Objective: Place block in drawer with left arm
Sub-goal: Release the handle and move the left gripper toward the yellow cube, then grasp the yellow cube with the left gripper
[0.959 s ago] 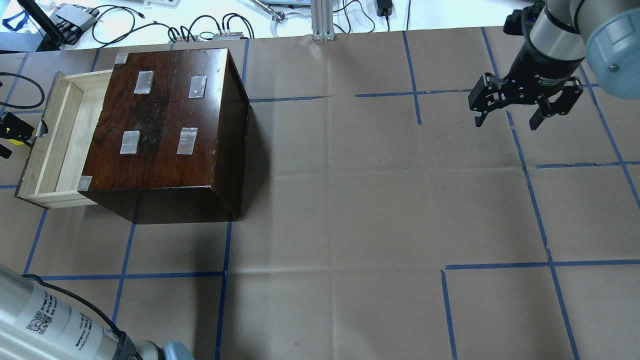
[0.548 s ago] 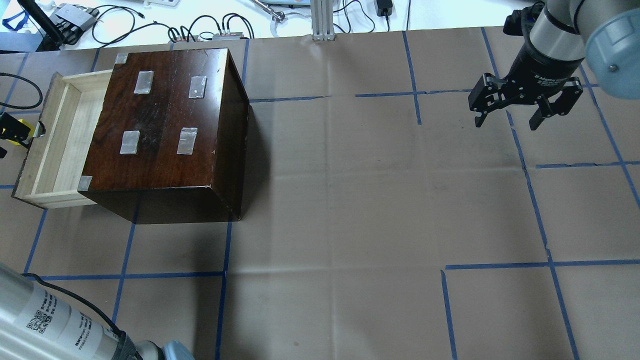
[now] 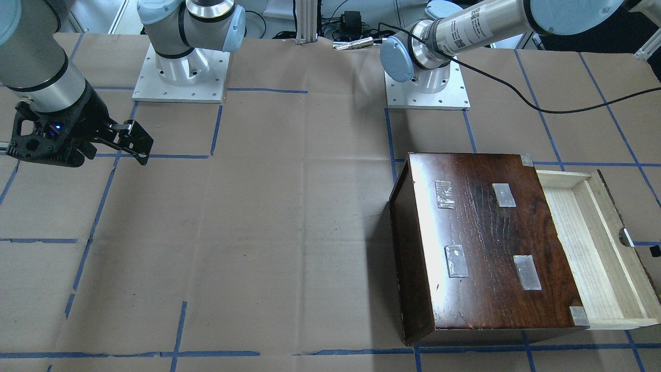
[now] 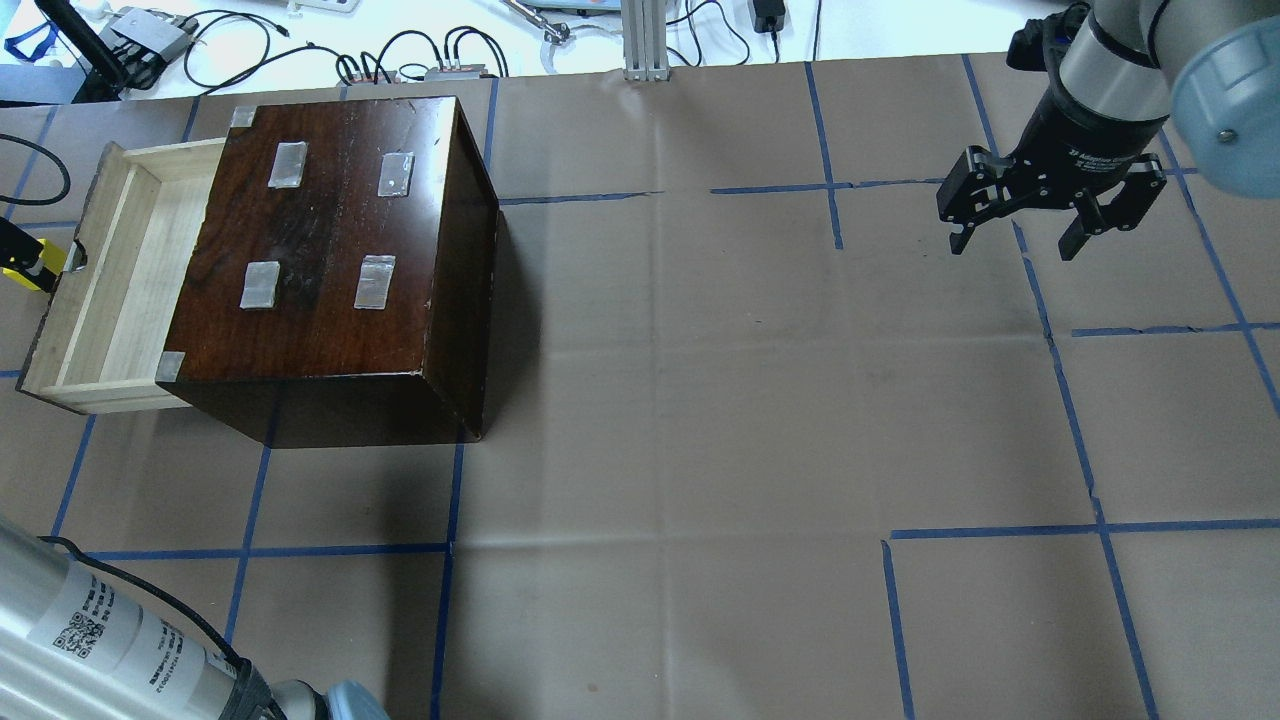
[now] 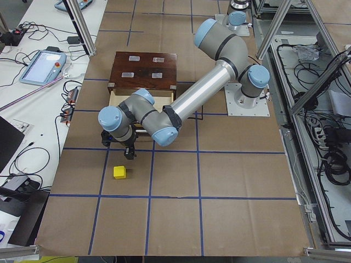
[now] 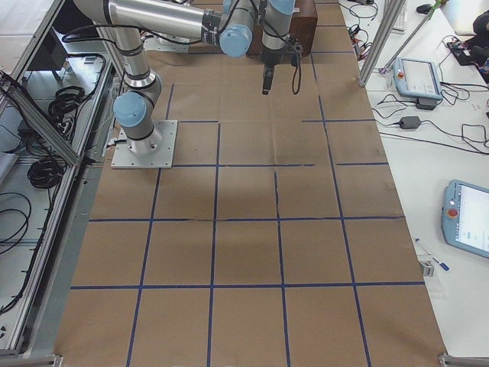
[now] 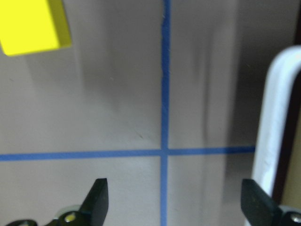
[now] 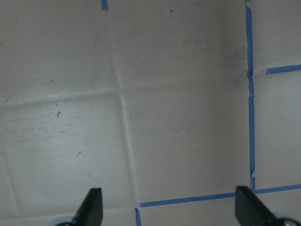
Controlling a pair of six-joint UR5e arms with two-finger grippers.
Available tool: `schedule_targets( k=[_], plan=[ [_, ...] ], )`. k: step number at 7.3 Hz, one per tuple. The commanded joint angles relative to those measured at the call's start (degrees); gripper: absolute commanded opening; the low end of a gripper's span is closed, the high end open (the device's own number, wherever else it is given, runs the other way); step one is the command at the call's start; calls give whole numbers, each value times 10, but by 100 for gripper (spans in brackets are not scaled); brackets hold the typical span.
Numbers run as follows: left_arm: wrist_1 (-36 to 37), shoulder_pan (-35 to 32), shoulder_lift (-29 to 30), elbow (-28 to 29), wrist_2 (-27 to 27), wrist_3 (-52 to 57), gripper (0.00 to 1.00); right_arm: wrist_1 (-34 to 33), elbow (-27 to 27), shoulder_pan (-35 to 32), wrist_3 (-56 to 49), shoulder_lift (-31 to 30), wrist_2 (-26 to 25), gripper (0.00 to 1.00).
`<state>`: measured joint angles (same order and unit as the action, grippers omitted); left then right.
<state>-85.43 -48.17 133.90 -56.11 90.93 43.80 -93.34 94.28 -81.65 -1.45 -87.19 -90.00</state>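
The yellow block (image 5: 119,172) lies on the brown paper in front of the open drawer (image 4: 100,270) of the dark-brown cabinet (image 4: 330,230). The drawer's pale tray shows nothing inside. My left gripper (image 7: 176,202) is open and empty, low over the paper between the drawer front and the block. The block (image 7: 33,23) sits ahead and to the left of its fingers, apart from them. The drawer's white handle (image 7: 277,117) is just beside the right-hand finger. My right gripper (image 4: 1015,245) is open and empty, above the paper far from the cabinet.
A black cable (image 3: 516,93) trails from the left arm across the table behind the cabinet (image 3: 480,243). Cables and devices (image 4: 150,35) lie on the white bench beyond the far edge. Blue tape lines (image 4: 450,550) grid the paper.
The drawer has slid further out of the cabinet, to the overhead view's left, and my black left gripper at its front edge moved with it. The right arm has not moved.
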Motion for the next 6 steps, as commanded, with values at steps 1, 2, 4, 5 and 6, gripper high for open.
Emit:
schedule_targets(
  k=[1, 2, 4, 5, 6],
  plan=[
    [40, 0, 83, 96, 2, 23, 98, 0, 0, 0, 0, 0, 0, 100],
    [43, 0, 107, 124, 1, 17, 98, 0, -1, 0, 0, 0, 0, 100],
    [60, -1, 137, 144, -2, -1, 93, 0, 0, 0, 0, 0, 0, 100],
    [62, -1, 150, 143, -2, -2, 93, 0, 0, 0, 0, 0, 0, 100],
    [62, -1, 157, 144, -2, -1, 93, 0, 0, 0, 0, 0, 0, 100]
  ],
)
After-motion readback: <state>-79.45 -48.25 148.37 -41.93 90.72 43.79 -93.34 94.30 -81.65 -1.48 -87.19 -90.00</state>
